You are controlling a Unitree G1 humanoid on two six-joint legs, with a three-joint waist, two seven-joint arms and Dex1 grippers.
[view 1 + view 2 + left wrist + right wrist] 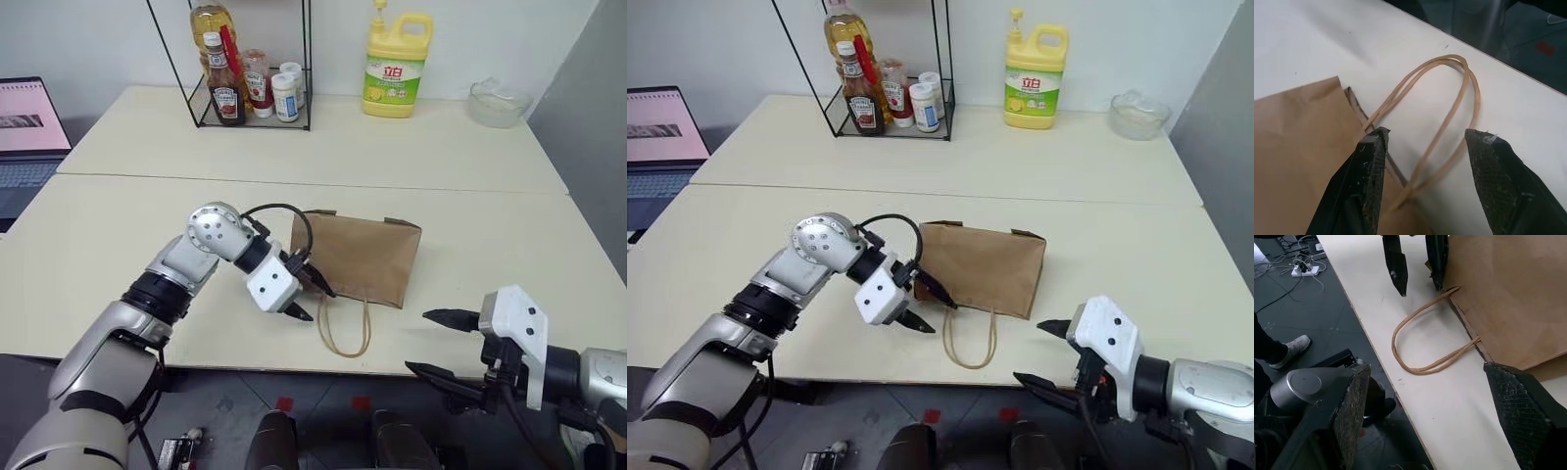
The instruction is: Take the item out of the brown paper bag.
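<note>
A laptop sits at the far left, well away from the brown paper bag, which lies flat on its side on a cream table. Behind the bag and to its left stands a black wire rack holding sauce bottles. The left gripper hovers at the bag's near left corner, pointing down toward the mouth edge. Its two black fingers stand partly apart and hold nothing; one finger is just beside the bag's edge, and the handles lie between the two. The bag's two tan loop handles lie flat on the table, stretching from the mouth toward the near table edge. The soda bottle cannot be seen. Behind the bag, slightly to its right, stands a yellow detergent jug, and further right a clear glass bowl. The right gripper hangs off the near table edge, right of the bag, its fingers spread wide and empty.
</note>
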